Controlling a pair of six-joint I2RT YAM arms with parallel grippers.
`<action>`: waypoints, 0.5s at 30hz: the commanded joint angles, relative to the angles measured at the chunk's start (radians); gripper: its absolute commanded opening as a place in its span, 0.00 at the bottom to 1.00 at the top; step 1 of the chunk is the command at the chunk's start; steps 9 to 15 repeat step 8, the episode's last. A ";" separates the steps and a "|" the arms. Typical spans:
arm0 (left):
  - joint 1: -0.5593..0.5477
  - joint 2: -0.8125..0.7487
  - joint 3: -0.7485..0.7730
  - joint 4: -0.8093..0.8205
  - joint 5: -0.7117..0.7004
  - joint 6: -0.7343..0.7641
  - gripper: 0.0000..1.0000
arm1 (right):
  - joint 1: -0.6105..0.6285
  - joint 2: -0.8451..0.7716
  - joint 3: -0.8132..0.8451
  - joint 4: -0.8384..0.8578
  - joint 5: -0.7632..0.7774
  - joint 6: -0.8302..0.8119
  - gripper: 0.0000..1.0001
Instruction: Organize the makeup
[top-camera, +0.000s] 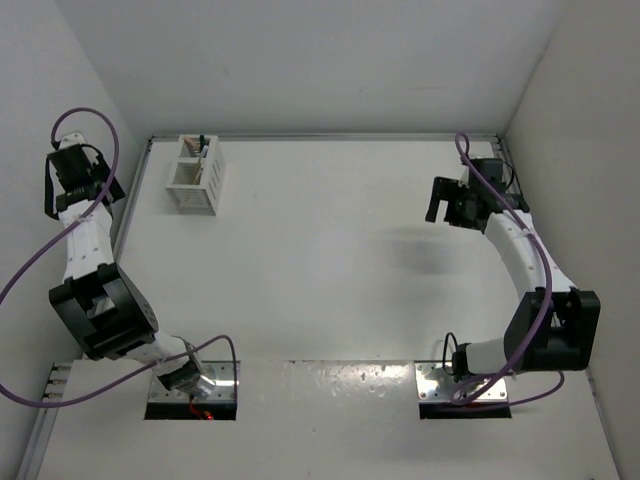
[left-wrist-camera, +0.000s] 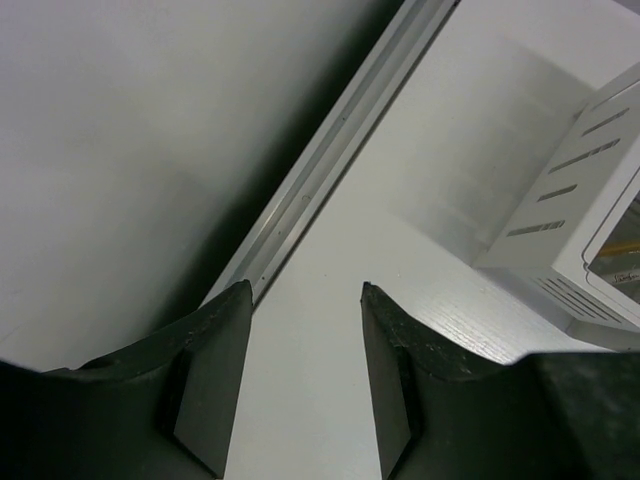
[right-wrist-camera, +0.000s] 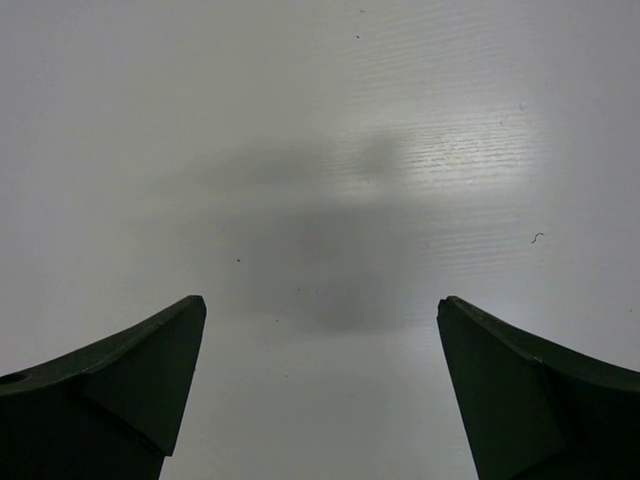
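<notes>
Top external view: makeup sticks (top-camera: 203, 147) are seen in the white rack (top-camera: 190, 197) at upper left; the left pincer (left-wrist-camera: 305, 300) and right pincer (right-wrist-camera: 320, 310) are released, empty.

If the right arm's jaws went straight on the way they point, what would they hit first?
Probably the bare white table: the right wrist view shows nothing between the open jaws and it, only a shadow. Distance is unclear.

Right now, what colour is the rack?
The rack is white, best seen in the top external view.
</notes>
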 joint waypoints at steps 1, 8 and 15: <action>0.014 -0.030 -0.008 0.032 0.048 -0.026 0.53 | -0.003 -0.010 0.009 -0.017 0.015 0.004 1.00; 0.014 -0.030 -0.017 0.032 0.091 -0.036 0.53 | -0.005 -0.042 -0.029 -0.007 0.011 -0.005 1.00; 0.014 -0.030 -0.017 0.032 0.091 -0.036 0.53 | -0.005 -0.042 -0.029 -0.007 0.011 -0.005 1.00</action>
